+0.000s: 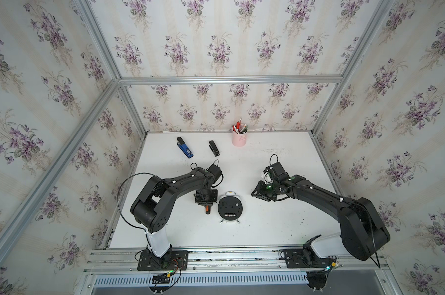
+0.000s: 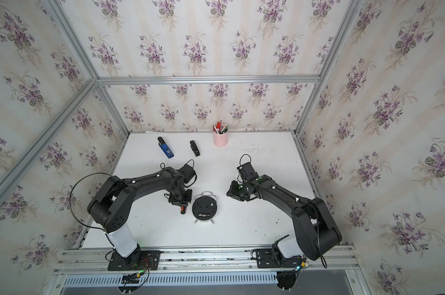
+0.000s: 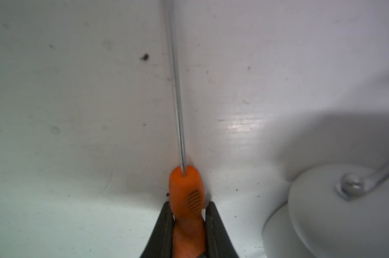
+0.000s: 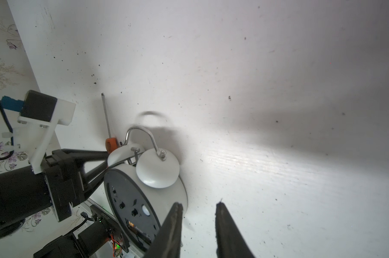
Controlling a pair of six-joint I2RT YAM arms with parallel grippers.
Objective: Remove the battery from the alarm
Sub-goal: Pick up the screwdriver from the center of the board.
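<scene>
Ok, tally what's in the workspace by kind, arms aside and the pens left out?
round white twin-bell alarm clock: 1
orange-and-black-handled screwdriver: 1
black stapler: 1
blue gadget with a black cap: 1
pink pen cup: 1
Total: 5

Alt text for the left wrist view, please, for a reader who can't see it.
The left gripper grips the orange handle of a screwdriver, whose thin metal shaft runs away across the white table. Beside it, one white bell of the alarm is partly in view.
</scene>
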